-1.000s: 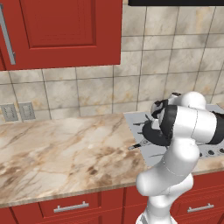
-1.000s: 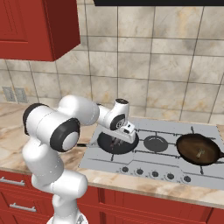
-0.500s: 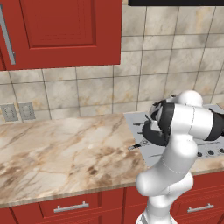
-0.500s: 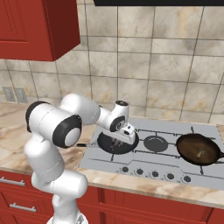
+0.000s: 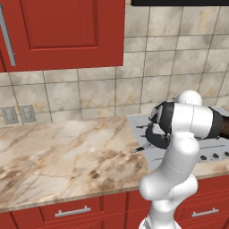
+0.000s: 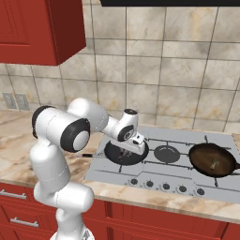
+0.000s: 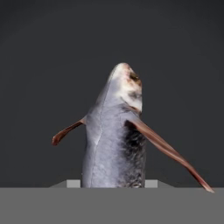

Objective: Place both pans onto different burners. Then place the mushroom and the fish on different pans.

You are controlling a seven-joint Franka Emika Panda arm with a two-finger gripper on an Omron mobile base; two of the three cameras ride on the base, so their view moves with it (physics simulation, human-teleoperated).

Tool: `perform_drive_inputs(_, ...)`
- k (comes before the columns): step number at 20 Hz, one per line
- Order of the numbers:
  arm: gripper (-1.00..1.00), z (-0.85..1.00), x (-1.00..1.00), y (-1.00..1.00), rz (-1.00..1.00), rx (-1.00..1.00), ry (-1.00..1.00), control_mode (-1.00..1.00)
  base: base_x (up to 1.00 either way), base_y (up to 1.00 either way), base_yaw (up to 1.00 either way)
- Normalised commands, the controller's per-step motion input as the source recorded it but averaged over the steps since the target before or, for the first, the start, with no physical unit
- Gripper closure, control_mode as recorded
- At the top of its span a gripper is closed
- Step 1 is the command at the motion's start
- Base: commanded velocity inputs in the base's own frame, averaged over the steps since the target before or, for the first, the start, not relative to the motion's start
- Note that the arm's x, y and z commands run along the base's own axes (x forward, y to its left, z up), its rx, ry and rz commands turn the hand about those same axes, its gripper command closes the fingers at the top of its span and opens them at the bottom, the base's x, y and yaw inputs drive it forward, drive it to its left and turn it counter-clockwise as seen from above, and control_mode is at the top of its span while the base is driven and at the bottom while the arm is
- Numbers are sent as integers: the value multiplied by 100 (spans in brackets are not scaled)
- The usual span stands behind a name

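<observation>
Two pans are counted on the cooktop: the black pan (image 6: 125, 152) under the gripper (image 6: 125, 155), the brown pan (image 6: 212, 159) at the right burner. One fish (image 7: 116, 140) is seen upright against the black pan's dark floor, its tail cut off. The gripper's grip cannot be told.

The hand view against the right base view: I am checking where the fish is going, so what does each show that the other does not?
The hand view alone gives the fish close up: grey body, reddish fins spread, against the black pan's dark surface. The right base view alone gives the setting: the gripper low over that black pan on the left burner, the smaller middle burner, the brown pan on the right with a small lump inside, and the cooktop. Both share the black pan.
</observation>
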Motion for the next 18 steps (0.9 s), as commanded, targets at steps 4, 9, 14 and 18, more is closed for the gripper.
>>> perform_drive_inputs(4, 100, -13, 13, 0, 0, 0, 0, -100, 0, 0, 0)
perform_drive_inputs(9, 100, -8, 5, 0, 0, 0, 0, -100, 0, 0, 0)
perform_drive_inputs(14, -100, 0, 0, 0, 0, 0, 0, -100, 0, 0, 0)
perform_drive_inputs(18, -100, 0, 0, 0, 0, 0, 0, -100, 0, 0, 0)
